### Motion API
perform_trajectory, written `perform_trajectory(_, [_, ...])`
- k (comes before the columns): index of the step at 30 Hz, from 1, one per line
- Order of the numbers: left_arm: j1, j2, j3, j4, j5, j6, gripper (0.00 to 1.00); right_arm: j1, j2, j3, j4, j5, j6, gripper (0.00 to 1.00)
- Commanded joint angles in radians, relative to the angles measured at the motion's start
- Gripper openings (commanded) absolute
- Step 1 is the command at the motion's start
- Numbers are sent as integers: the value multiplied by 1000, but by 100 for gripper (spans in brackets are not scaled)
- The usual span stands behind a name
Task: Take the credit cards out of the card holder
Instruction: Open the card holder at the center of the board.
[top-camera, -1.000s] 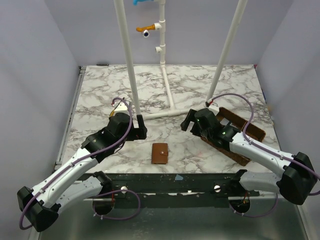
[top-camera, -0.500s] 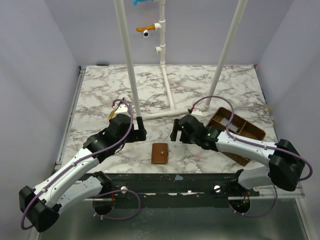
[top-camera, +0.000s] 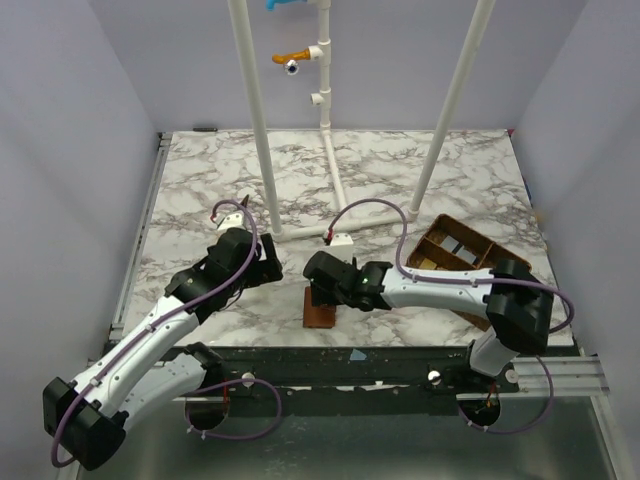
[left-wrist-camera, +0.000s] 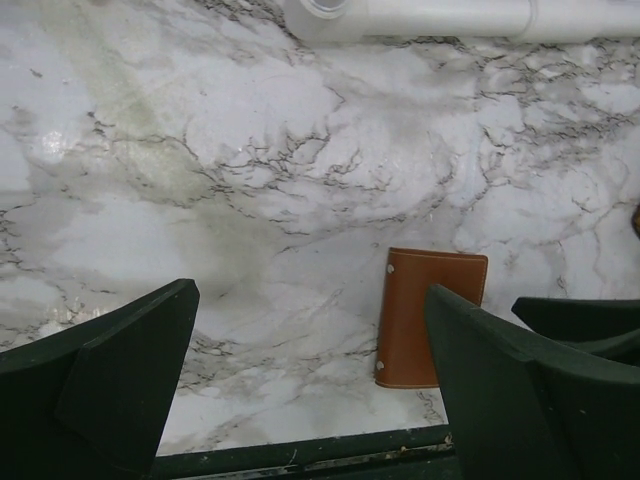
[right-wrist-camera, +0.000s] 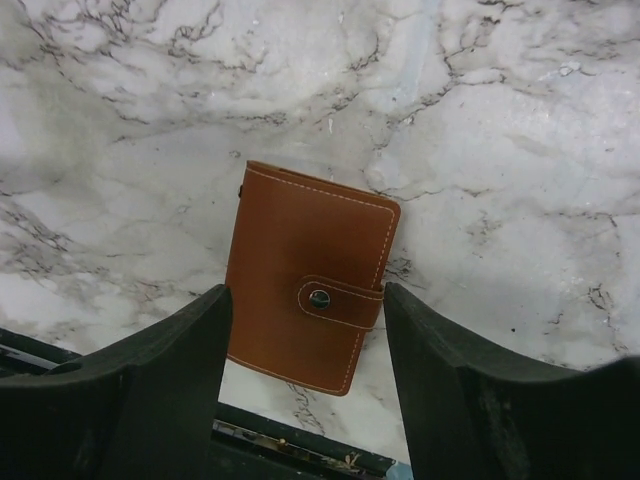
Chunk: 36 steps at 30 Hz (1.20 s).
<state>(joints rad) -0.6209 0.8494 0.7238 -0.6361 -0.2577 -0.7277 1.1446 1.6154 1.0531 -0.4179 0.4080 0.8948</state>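
Hovering left gripper (top-camera: 266, 264): it hangs over bare marble, to the left of the wallet, jaws spread wide with nothing between them (left-wrist-camera: 310, 330). My guess is that it is kept clear, ready to steady a flap once the wallet is opened.
Table (top-camera: 200, 180): white marble-patterned top; its dark front edge runs just below the wallet.
Card holder (right-wrist-camera: 300, 250): a small brown leather wallet, lying flat and folded near the front edge of the table, between the two arms (top-camera: 320, 316). In the left wrist view it lies toward the right finger (left-wrist-camera: 425, 320).
Snap tab (right-wrist-camera: 335, 300): it wraps over the right edge and is pressed onto its stud, so the wallet is fastened shut.
Credit cards: none show anywhere; presumably they are inside, and the task has barely begun.
Right gripper (right-wrist-camera: 305, 300): it is lowered directly over the wallet, fingers (right-wrist-camera: 170, 370) apart and bracketing its lower half, one on each long side. Whether they touch the leather I cannot tell. The straddle suggests a pinch across the width, to lift or pin it.
Woven basket (top-camera: 470, 255): a brown divided tray, well apart to the right, probably where the cards are to go.
Writing: no brand, label or lettering is readable on the wallet, basket or arms.
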Motion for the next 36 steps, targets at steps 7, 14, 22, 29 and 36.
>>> perform_trajectory(7, [122, -62, -77, -21, 98, -27, 99, 56, 159, 136, -148, 100, 28, 43])
perform_trajectory(14, [130, -77, -89, -19, 113, -19, 98, 95, 228, 204, -222, 137, 38, 43])
perform_trajectory(22, [134, -79, -100, -11, 127, -11, 99, 138, 290, 269, -327, 212, 81, 43])
perform_trajectory(29, [137, -86, -94, 2, 137, 1, 98, 147, 333, 274, -361, 266, 112, 43])
perform_trajectory(36, [138, -78, -111, 24, 170, -5, 99, 146, 336, 228, -312, 290, 119, 40])
